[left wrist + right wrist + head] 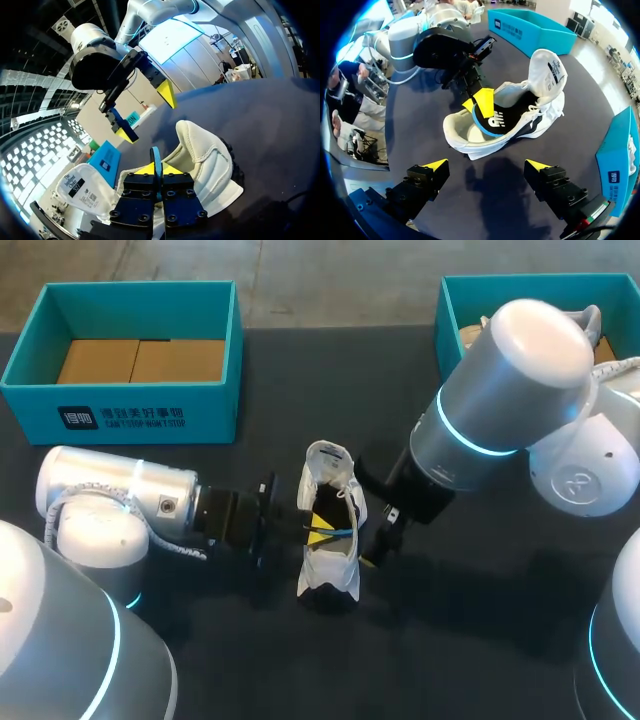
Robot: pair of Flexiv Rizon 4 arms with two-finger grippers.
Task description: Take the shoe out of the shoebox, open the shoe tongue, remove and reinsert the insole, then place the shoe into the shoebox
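Note:
A white shoe (pixel 330 570) lies on the dark table between my two grippers, its tongue (pixel 328 462) pulled up and back. My left gripper (pixel 318 530) comes in from the left and is shut on the thin blue-rimmed black insole (pixel 338 532), which stands partly out of the shoe's opening. In the left wrist view the yellow tips (pixel 152 169) pinch the insole's edge (pixel 156 156) over the shoe (pixel 205 160). My right gripper (pixel 380 538) hangs open just right of the shoe, holding nothing. From the right wrist, the open gripper (pixel 486 165) faces the shoe (pixel 465 137) and insole (pixel 492 122).
A teal shoebox (pixel 130 415) with cardboard in its bottom stands at the back left. A second teal box (pixel 450 310) sits at the back right, partly hidden by my right arm. Bare dark tabletop lies in front of the shoe.

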